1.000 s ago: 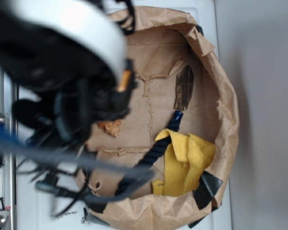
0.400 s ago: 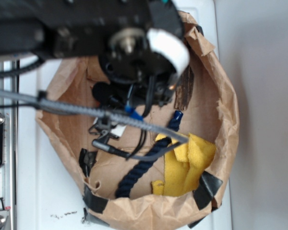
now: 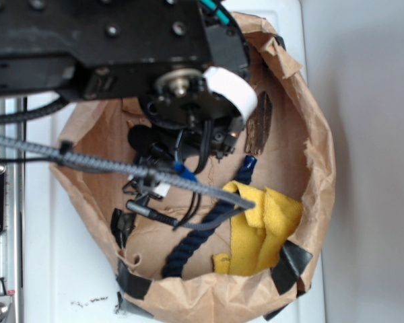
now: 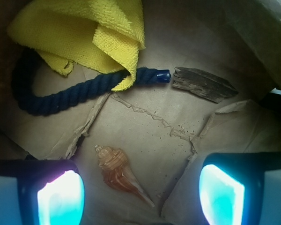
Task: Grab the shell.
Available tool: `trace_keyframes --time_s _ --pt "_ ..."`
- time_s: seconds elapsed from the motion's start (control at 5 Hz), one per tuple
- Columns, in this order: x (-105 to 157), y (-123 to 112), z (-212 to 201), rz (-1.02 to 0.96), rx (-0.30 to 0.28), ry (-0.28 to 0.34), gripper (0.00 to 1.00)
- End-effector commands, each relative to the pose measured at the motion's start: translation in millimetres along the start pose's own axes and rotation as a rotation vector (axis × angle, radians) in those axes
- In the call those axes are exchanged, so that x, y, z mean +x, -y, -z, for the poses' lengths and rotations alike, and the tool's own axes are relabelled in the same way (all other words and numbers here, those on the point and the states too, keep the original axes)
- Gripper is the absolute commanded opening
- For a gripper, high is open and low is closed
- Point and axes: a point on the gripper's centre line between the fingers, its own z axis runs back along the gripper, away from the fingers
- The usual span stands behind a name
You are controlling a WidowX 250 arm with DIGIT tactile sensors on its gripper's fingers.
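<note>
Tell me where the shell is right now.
In the wrist view, the shell lies on the brown paper between the open gripper's fingers, nearer the left-hand one, below the blue rope.

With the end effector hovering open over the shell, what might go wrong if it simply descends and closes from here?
1. The shell lies nearer the left finger than the right one, so closing the end effector may nudge it rather than trap it.
2. Its glossy, tapering tip points toward the camera's lower edge; the fingers might slip off that narrow end.
3. The paper floor is torn and creased beside the shell, so a fingertip could catch a flap.
</note>
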Motion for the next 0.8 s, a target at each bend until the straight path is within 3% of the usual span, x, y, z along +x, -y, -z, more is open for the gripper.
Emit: trace_keyframes --time_s 0.0,0.4,0.6 --pt "11 -2 10 0.026 0.046 0.048 1.00" --pt "33 -12 50 0.102 0.092 0.043 1.00" --pt "30 -8 58 0.164 0.071 0.029 1.00"
